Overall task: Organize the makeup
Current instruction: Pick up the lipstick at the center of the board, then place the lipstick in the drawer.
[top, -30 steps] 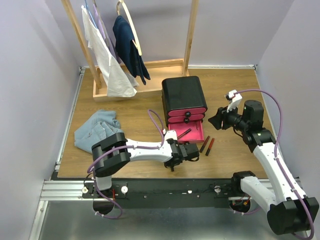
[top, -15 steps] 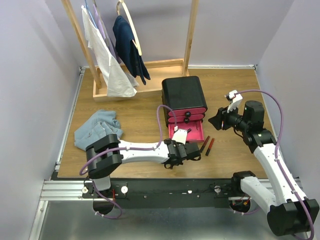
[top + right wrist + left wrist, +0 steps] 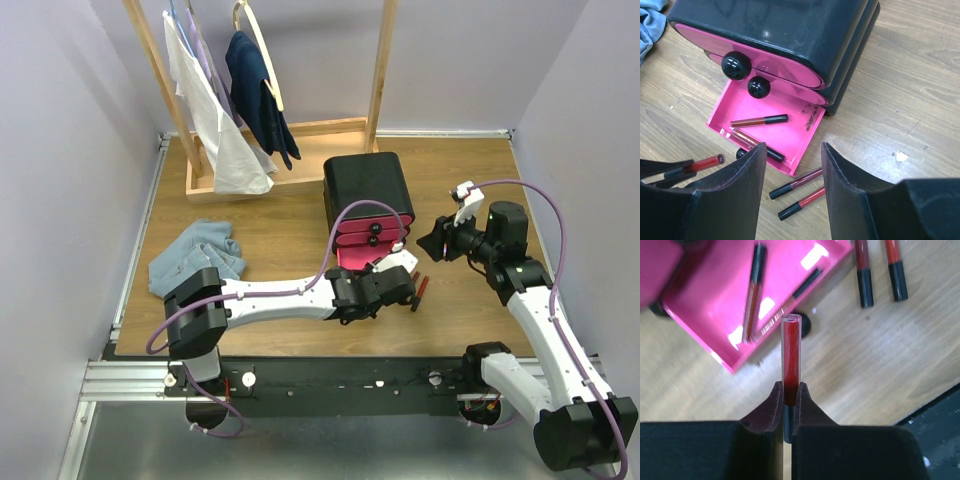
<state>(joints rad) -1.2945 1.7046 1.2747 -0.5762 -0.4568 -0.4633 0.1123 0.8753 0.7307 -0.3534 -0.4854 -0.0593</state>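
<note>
Left gripper (image 3: pixel 790 392) has closed within the last second and is now clamped on a lip tube (image 3: pixel 791 350), carried from lower centre toward the open pink drawer (image 3: pixel 705 320); judged one more item bound for storage. Two loose tubes (image 3: pixel 863 270) lie on the table (image 3: pixel 880 365), upper right. Left arm reaches low across centre frame, the tube pointing at the drawer's front edge. Right gripper (image 3: pixel 792 150) hangs at the right, jaws apart, holding nothing

The left arm (image 3: pixel 280 297) hides much of the drawer (image 3: pixel 352 258) (top view); the gripper (image 3: pixel 790 390) seemingly covers part of the lip tube (image 3: pixel 791 355).

Five lip tubes (image 3: pixel 759 120); one drawer box (image 3: pixel 790 30), three drawers (image 3: pixel 790 135); one blue cloth (image 3: pixel 195 258); one wooden rack (image 3: pixel 380 70).
</note>
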